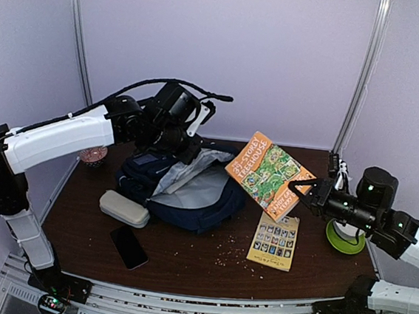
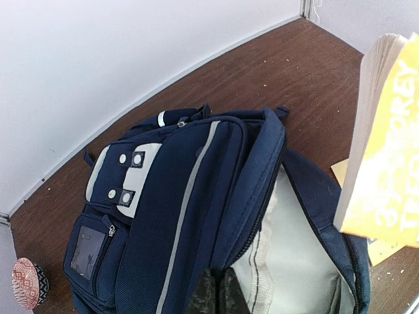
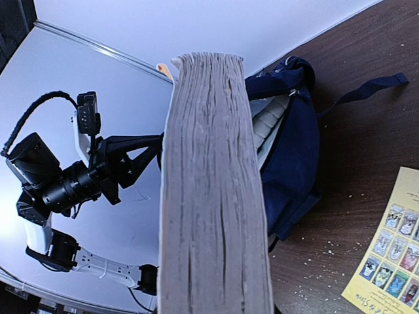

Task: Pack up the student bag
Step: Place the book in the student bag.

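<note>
The student bag (image 1: 191, 192), navy with thin white stripes, lies mid-table with its main compartment open and the light lining showing (image 2: 288, 261). My left gripper (image 1: 186, 149) is shut on the back edge of that opening and holds it up; its dark fingertips (image 2: 211, 294) pinch the fabric. My right gripper (image 1: 304, 190) is shut on a thick orange "Treehouse" book (image 1: 267, 171) and holds it tilted in the air just right of the bag's opening. The book's page edge (image 3: 216, 196) fills the right wrist view and hides the fingers. The book also shows at the right of the left wrist view (image 2: 386, 163).
A beige pencil pouch (image 1: 124, 208) and a black phone (image 1: 128, 247) lie front left. A yellow picture sheet (image 1: 274, 240) lies under the book's right side. A green plate with a white bowl on it sits under the right arm. A red patterned bowl (image 1: 93, 155) stands back left.
</note>
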Robot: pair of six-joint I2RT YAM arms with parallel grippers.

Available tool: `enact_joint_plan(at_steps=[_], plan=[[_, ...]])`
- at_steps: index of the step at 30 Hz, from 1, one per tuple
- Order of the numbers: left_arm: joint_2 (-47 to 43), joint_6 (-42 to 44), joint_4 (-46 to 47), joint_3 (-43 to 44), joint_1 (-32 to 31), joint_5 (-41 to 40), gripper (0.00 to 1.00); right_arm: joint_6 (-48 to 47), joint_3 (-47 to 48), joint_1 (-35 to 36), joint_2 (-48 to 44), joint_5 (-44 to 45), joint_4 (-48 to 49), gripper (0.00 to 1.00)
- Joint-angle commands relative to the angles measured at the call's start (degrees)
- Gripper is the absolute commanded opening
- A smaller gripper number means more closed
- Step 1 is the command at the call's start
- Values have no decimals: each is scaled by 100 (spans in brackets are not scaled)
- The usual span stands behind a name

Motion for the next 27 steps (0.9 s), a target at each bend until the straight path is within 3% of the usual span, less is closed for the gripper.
enact_joint_plan(at_steps=[1,10,16,20,27], plan=[[-249,-167,875,250,-26,-153,0,638,-115,98,200,-455,1149,0],[-67,-243,1107,350,-26,123,0,1032,-167,330,1057,-702,1100,0],[-137,-327,1414,172,-41,492,0,1621,-572,342,1574,-536,1998,0],[-284,-317,1740,-157,-131,678,0,2154,-394,337,2232,-376,2818,0],[-505,-355,2019,-529,-292,867,0,2756,15,337,3396,-119,3401,0]])
